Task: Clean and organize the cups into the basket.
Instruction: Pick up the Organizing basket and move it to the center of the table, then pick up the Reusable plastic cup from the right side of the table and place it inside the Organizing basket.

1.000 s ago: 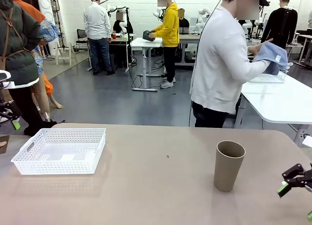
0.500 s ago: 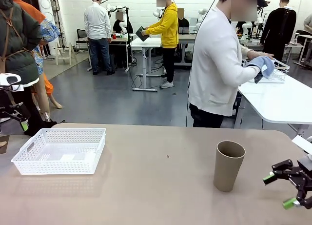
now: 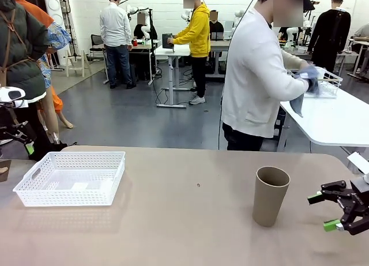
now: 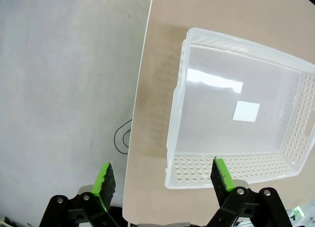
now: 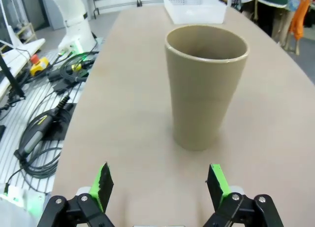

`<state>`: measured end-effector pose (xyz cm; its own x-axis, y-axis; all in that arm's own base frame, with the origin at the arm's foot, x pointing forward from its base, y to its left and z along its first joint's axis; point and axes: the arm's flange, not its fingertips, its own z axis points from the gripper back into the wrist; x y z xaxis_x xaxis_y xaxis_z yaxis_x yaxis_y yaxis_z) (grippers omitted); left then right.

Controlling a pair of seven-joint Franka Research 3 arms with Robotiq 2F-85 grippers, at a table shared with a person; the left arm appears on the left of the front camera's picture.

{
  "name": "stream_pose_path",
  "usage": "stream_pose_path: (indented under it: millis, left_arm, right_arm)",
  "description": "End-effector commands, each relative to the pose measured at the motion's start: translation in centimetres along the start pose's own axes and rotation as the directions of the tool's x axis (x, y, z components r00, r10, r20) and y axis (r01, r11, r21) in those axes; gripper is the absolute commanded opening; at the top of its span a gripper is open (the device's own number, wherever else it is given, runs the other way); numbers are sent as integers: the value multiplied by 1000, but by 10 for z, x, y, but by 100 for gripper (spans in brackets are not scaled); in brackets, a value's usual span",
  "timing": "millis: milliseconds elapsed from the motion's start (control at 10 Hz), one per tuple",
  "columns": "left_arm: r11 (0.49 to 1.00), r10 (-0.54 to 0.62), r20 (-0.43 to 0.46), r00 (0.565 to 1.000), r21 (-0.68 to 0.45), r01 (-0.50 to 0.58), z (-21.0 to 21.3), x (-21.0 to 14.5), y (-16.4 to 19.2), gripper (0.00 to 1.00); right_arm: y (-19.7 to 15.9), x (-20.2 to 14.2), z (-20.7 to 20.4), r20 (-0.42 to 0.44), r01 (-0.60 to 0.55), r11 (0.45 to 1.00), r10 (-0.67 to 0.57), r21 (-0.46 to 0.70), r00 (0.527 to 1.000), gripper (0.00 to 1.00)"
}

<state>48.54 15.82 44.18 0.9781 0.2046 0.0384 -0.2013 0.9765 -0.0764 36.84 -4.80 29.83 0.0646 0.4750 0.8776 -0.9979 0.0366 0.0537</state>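
One tan-brown cup [image 3: 271,195] stands upright on the table's right half. My right gripper [image 3: 322,211] is open just to its right, level with its lower half and apart from it. In the right wrist view the cup [image 5: 205,96] stands ahead of the open right gripper [image 5: 159,185], nothing between the fingers. The white lattice basket [image 3: 72,176] sits at the table's left with no cup in it. My left gripper [image 3: 26,143] hangs at the table's left edge. In the left wrist view the open left gripper [image 4: 162,173] is above the table's edge beside the basket [image 4: 231,170].
A person [image 3: 256,75] at the far side is turned toward a white side table [image 3: 328,119], holding a blue cloth [image 3: 305,81] by a wire basket [image 3: 327,84]. Cables and a robot base [image 5: 74,20] lie off the table edge in the right wrist view.
My right gripper came in from the right edge toward the cup and sank a little. The person lowered the blue cloth toward the side table. The left gripper shifted slightly.
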Motion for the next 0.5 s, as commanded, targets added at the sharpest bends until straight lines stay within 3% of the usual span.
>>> stream_pose_path:
  millis: [0, 400]
  left_arm:
    - [1000, -1, -12, 1000, -2, 1, 1, -1, 0, 100]
    - [1000, -1, -12, 1000, -2, 1, 1, -1, 0, 100]
  right_arm:
    - [-12, -8, -2, 31, -21, 999, 22, -28, 999, 100]
    - [0, 0, 0, 0, 0, 1000, 0, 0, 1000, 100]
